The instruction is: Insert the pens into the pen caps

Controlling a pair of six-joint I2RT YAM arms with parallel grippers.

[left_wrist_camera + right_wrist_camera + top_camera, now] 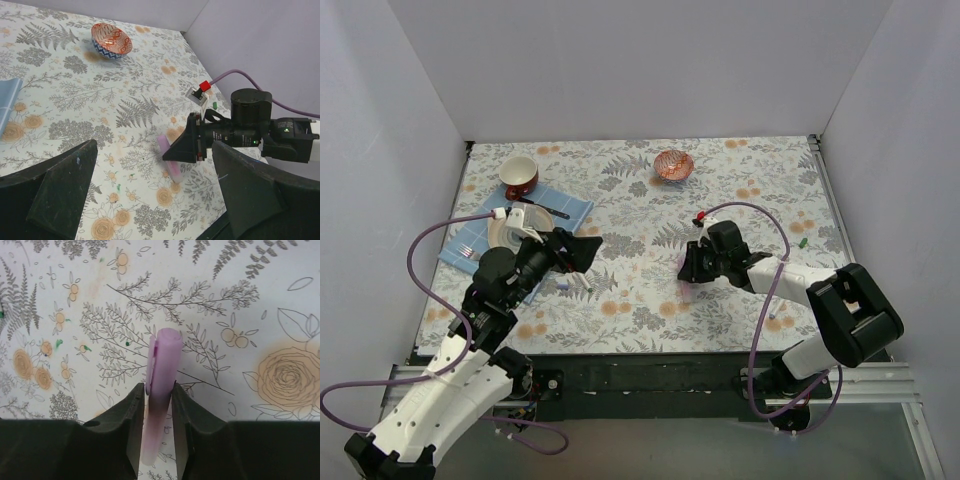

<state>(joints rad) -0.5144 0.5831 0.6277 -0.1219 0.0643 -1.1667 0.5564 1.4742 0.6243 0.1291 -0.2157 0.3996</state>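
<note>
Pink marker between low right gripper's jaws

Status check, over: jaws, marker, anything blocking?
Left gripper open, empty. Right gripper jaws either side of the marker, grip unclear. Nothing blocking it.

Bright, even, diffuse light fr above; shadows faint, soft. Top view: slight wide-angle splay at edges. Left gripper dark, soft-focus near lens.
</note>
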